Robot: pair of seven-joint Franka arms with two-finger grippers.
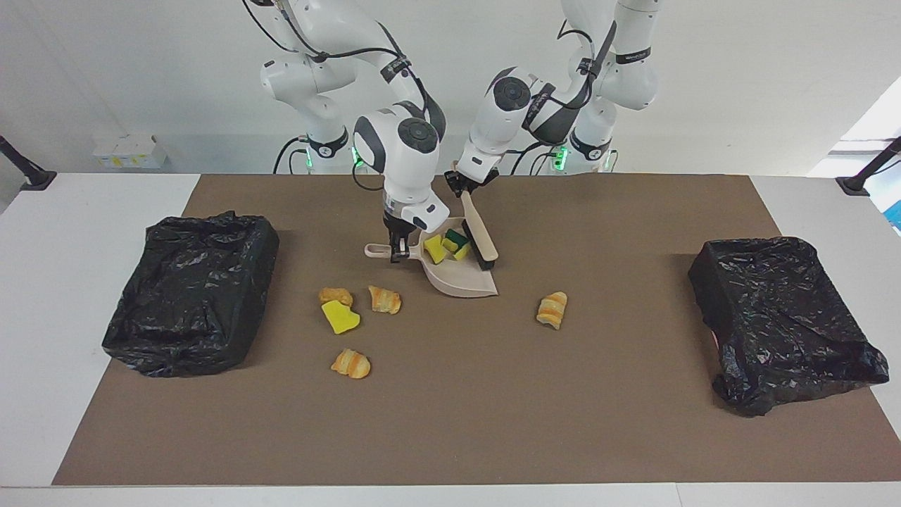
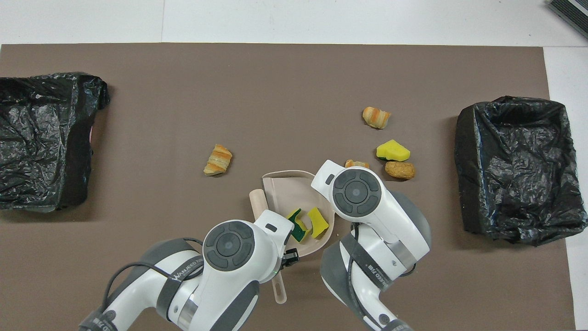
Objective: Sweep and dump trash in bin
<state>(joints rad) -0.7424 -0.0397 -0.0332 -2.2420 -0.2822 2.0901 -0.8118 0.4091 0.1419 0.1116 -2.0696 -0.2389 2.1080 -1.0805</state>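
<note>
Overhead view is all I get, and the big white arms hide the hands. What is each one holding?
Observer: The right end effector is shut on the dustpan, gripping it by the handle.
Operator: And the other one?
Observer: The left end effector is shut on the brush, with the bristles down at the dustpan's edge.
Operator: What's the orange bit peeking out under the arm?
Observer: A whole striped pastry piece, lying on the mat farther from the robots than the dustpan.
</note>
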